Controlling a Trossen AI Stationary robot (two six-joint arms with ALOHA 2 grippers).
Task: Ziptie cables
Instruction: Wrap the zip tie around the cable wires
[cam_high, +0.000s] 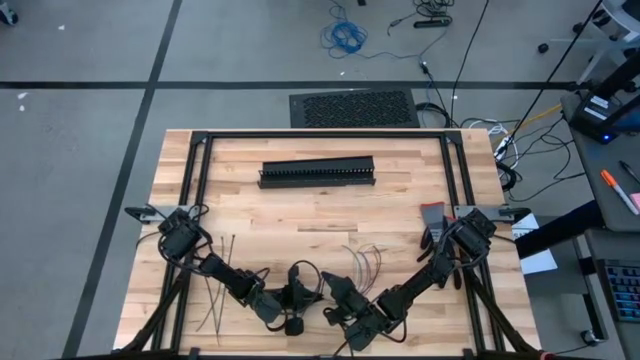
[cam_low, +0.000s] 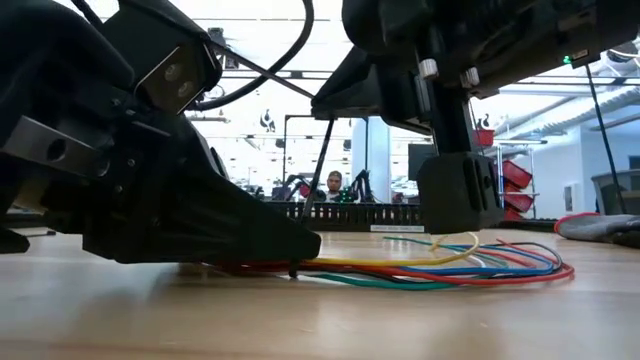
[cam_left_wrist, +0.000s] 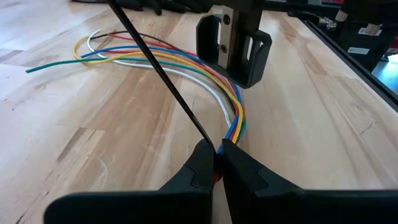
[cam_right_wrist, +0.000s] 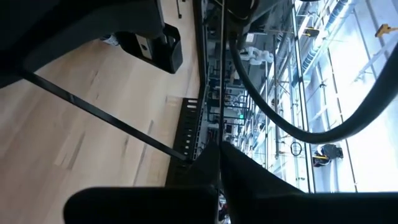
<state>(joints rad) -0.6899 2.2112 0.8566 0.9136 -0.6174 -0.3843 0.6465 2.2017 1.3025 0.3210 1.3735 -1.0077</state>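
So from above, both claws sit close together near the front of the table, with the wires (cam_high: 362, 262) just behind the right claw (cam_high: 335, 292); spare zipties (cam_high: 217, 285) lie beside the left arm.

Down low, the wires lie flat under the arms.

At the left wrist, the left claw (cam_left_wrist: 216, 152) pinches a ziptie (cam_left_wrist: 163, 78) right at the wires. It's already looped round them.

At the right wrist, that claw is shut on a thin strip too.

Two black jointed arms (cam_high: 225, 272), looping black cables.

Both arms reach inward low over the table, left hand (cam_high: 296, 322) and right hand (cam_high: 333, 290) closed.
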